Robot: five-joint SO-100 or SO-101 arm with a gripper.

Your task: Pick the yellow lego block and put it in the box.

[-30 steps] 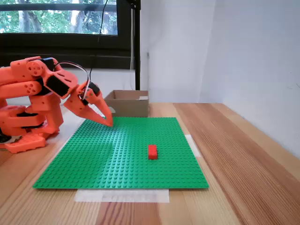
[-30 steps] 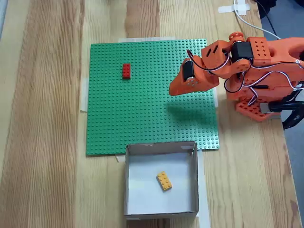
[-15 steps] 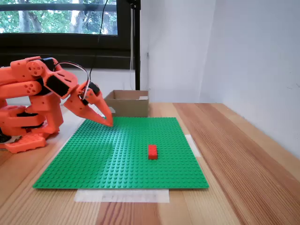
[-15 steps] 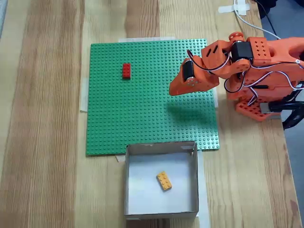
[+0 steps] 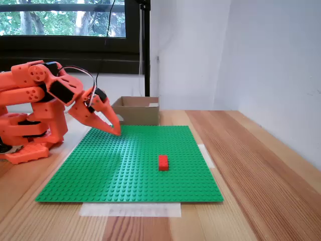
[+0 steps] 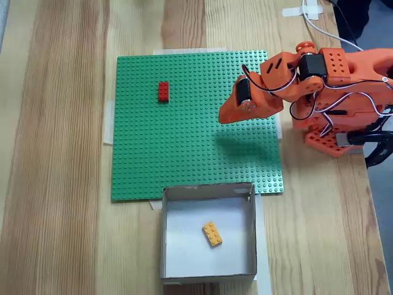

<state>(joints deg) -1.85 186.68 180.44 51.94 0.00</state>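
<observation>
Yellow-orange and lying flat, the yellow lego block (image 6: 212, 234) rests on the pale floor of the box (image 6: 164, 233), roughly in the middle and turned at a slant to the walls. From above, the brown cardboard box sits just below the bottom edge of the green baseplate (image 6: 184, 153), touching or overlapping that edge; in the low side view the box (image 5: 136, 111) stands behind the far edge of the baseplate (image 5: 125, 170).

A red lego brick (image 6: 163, 91) sits on the studs in the upper left part of the plate as seen from above, well apart from the box.

The orange arm (image 6: 331, 80) stands on the wooden table (image 6: 61, 153) at the right of the top-down view, reaching over the plate's right side. Its gripper (image 5: 117, 131) points down toward the studs with the fingers drawn together and holding nothing; in the top-down view the gripper (image 6: 225, 117) is well apart from both bricks.
</observation>
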